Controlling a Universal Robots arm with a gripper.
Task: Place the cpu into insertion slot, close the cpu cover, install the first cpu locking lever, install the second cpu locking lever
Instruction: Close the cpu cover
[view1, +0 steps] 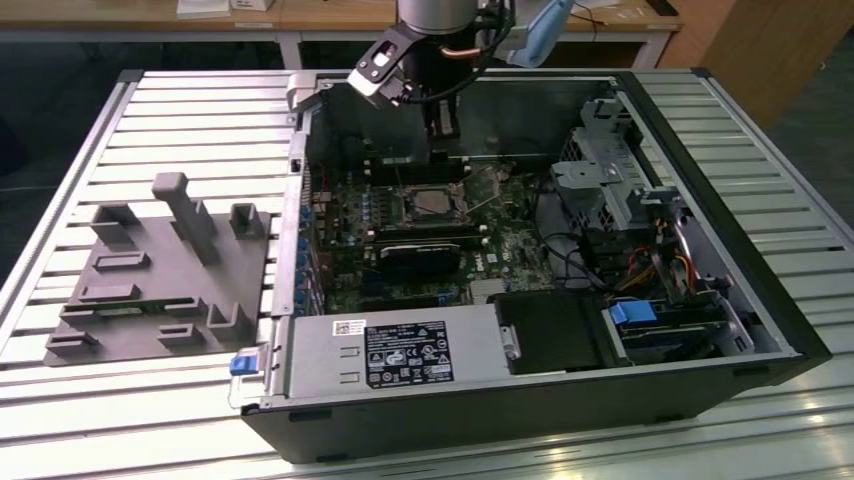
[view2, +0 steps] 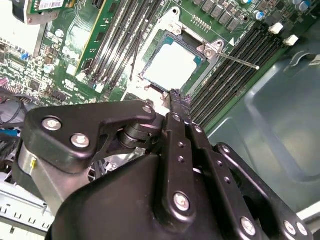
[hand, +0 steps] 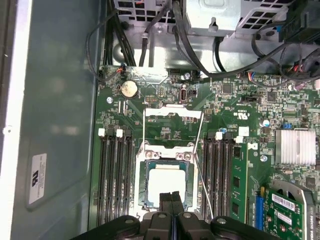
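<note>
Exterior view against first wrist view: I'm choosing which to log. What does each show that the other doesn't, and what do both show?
Exterior view: the whole case, the grey fixture beside it, the power supply. First wrist view: the coin cell, the cover open, a thin lever unlatched. Both: the cpu in the slot, with the shut gripper near it.

A: claw (view2: 175, 95) was matte black: flat bar linkages, silver screw heads (view2: 181, 201).
B: arm (view1: 434, 15) above was grey. Orange cable (view1: 461, 52) and pale blue cap (view1: 541, 35) alongside.
</note>
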